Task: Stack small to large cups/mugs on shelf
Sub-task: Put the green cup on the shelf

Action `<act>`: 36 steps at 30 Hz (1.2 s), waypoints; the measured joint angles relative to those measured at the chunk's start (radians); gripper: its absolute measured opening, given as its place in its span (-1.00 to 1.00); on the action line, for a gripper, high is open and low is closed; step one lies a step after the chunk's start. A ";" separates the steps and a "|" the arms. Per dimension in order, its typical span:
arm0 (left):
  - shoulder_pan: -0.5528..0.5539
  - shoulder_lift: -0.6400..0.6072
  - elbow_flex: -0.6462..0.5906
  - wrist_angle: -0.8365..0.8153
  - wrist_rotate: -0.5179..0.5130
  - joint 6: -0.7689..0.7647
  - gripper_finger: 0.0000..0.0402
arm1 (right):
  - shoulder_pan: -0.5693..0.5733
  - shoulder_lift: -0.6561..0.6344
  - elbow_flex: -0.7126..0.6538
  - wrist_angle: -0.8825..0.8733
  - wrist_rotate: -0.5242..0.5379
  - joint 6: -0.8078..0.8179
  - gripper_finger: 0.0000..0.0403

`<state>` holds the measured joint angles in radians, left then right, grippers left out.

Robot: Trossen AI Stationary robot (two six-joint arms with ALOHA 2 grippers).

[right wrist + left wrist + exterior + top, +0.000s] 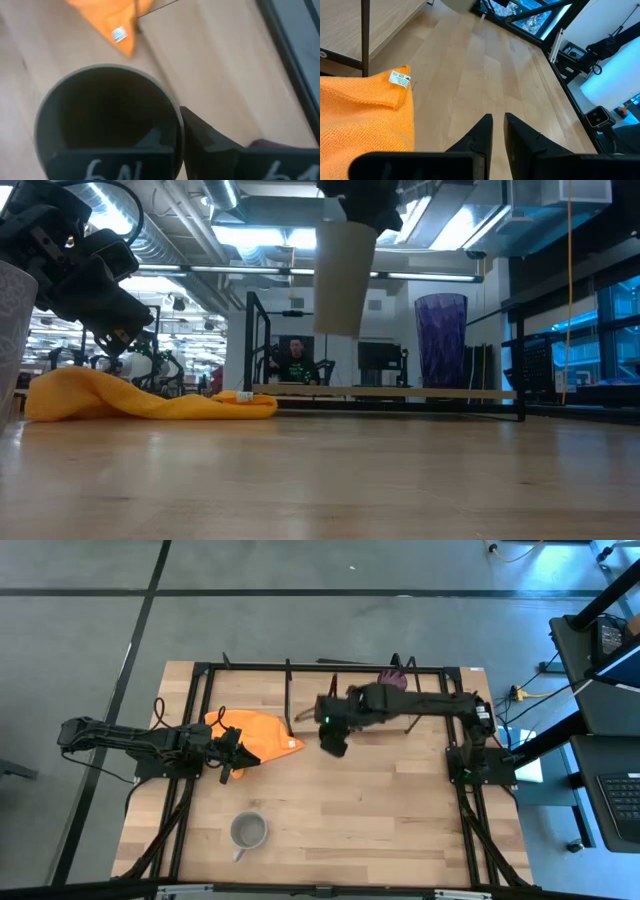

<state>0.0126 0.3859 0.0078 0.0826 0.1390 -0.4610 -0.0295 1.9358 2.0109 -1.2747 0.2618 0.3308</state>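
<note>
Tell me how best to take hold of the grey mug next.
Come straight down on the grey mug: it stands upright, mouth open to the top. Pinch the rim wall on the side away from its handle, one of the fingers inside. Nothing crowds it on the tabletop.

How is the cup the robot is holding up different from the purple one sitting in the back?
The olive-green cup hangs in the air, clamped by the right end effector; the purple ribbed cup stands on the shelf. The green one has smooth, plain walls; the purple one is ribbed and looks translucent. Both are upright, handleless and widen toward the top.
</note>
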 joint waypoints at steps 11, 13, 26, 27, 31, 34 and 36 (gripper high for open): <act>0.000 0.000 0.000 0.000 0.000 0.000 -0.79 | -0.219 0.000 0.040 -0.060 -0.071 -0.081 -0.96; 0.000 0.000 0.000 0.000 0.000 0.000 -0.79 | -0.249 0.000 0.040 -0.059 -0.075 -0.100 -0.96; 0.000 0.000 0.000 0.000 0.000 0.000 -0.79 | -0.432 0.000 -0.009 0.002 -0.196 -0.217 -0.96; 0.000 0.000 0.000 0.000 0.000 0.000 -0.79 | -0.440 0.000 -0.017 -0.002 -0.200 -0.232 -0.96; 0.000 0.000 0.000 0.000 0.000 0.000 -0.79 | -0.457 0.000 -0.042 -0.001 -0.205 -0.272 -0.96; 0.000 0.000 0.000 0.000 0.000 0.000 -0.79 | -0.460 0.000 -0.054 0.003 -0.211 -0.290 -0.96; 0.000 0.000 0.000 0.000 0.000 0.000 -0.79 | -0.460 0.000 -0.054 0.007 -0.211 -0.309 -0.96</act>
<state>0.0124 0.3855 0.0075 0.0826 0.1390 -0.4610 -0.4892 1.9354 1.9564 -1.2676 0.0505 0.0217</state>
